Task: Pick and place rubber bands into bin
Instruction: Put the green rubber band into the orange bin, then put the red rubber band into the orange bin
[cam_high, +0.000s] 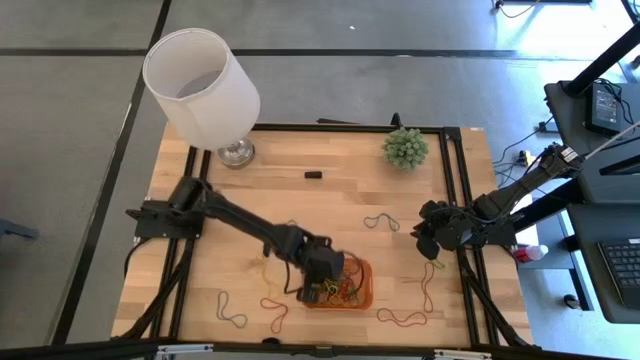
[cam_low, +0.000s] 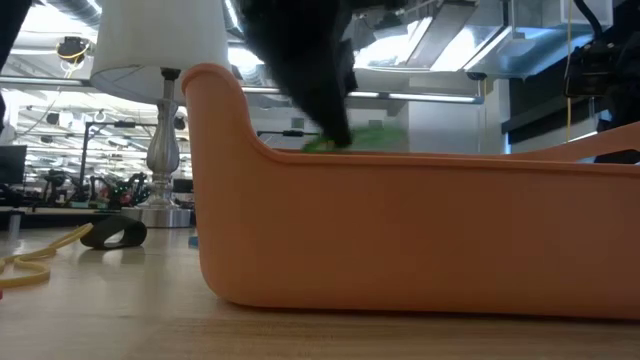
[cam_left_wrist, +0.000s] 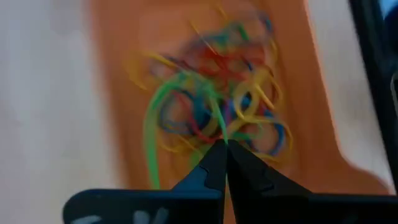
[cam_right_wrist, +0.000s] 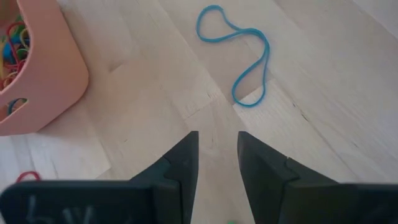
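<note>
The orange bin (cam_high: 366, 287) sits near the table's near edge and holds a heap of coloured rubber bands (cam_left_wrist: 217, 99). My left gripper (cam_high: 328, 287) hangs over the bin's inside, shut on a green rubber band (cam_left_wrist: 163, 93). My right gripper (cam_high: 428, 236) waits open at the table's right, well above the wood, with a blue band (cam_right_wrist: 239, 56) lying flat ahead of its fingers. More loose bands lie flat on the table: red ones (cam_high: 275, 312) (cam_high: 400, 318), a yellow one (cam_high: 428, 290) and a dark one (cam_high: 232, 310). My left gripper pinches the green rubber band between its two shut fingers, at one end of the loop (cam_left_wrist: 219, 127) right by the tips. The fingers come from above, pointing down into the bin. The rest of the loop arcs slack over the heap of bands in the bin.
A white lampshade on a metal lamp base (cam_high: 200, 85) stands at the far left corner and a small green plant (cam_high: 405, 148) at the far right. A small black piece (cam_high: 313, 175) lies mid-table. The bin's tall orange wall (cam_low: 400, 230) fills the low view.
</note>
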